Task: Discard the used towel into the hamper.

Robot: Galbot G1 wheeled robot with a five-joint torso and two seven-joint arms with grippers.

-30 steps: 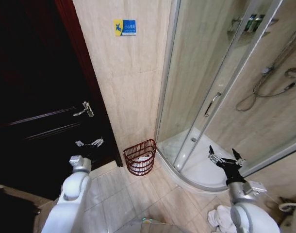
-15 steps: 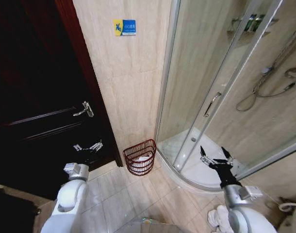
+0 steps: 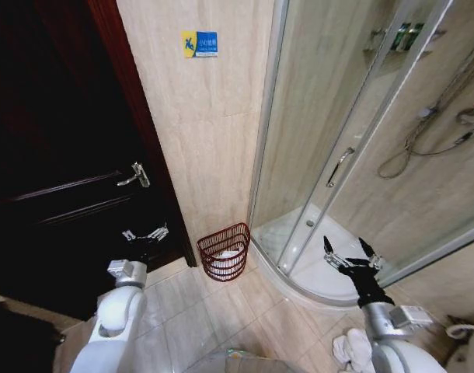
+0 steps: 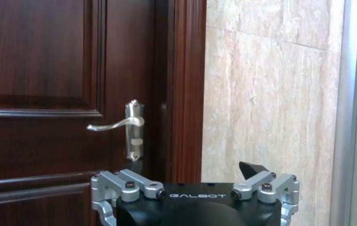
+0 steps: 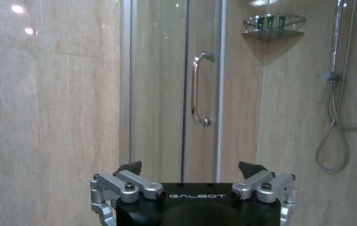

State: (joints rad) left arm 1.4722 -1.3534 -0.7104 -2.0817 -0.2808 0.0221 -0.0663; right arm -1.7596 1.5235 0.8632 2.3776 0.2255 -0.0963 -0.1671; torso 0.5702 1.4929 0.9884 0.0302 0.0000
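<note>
Change since half a second ago: both arms sit slightly to the right of and a touch lower than their previous places; the room's fixtures hold the same spots.
Right hand point(image 3: 350, 252): raised in front of the shower tray, fingers spread apart, nothing between them; from the right wrist the tips point(image 5: 191, 168) frame the shower door handle point(image 5: 198, 89).
Left hand point(image 3: 144, 233): raised before the dark wooden door point(image 3: 50, 155), fingers apart and empty; from the left wrist the tips point(image 4: 193, 169) sit under the lever door handle point(image 4: 116, 124).
Hamper point(image 3: 224, 251): reddish-brown wire basket on the floor tiles, against the beige wall, between the door frame and the shower enclosure's curved edge; something white lies inside it, seen through the slats.
Hamper relative to hands: between the two hands and beyond them, apart from both.
White cloth point(image 3: 353, 350): crumpled on the floor by the right arm's base, near the lower edge of the head view.
Shower enclosure point(image 3: 330, 148): glass panels with metal frame, hose and corner shelf inside.
Wall sign point(image 3: 200, 43): blue and yellow, high on the tiled wall above the hamper.
</note>
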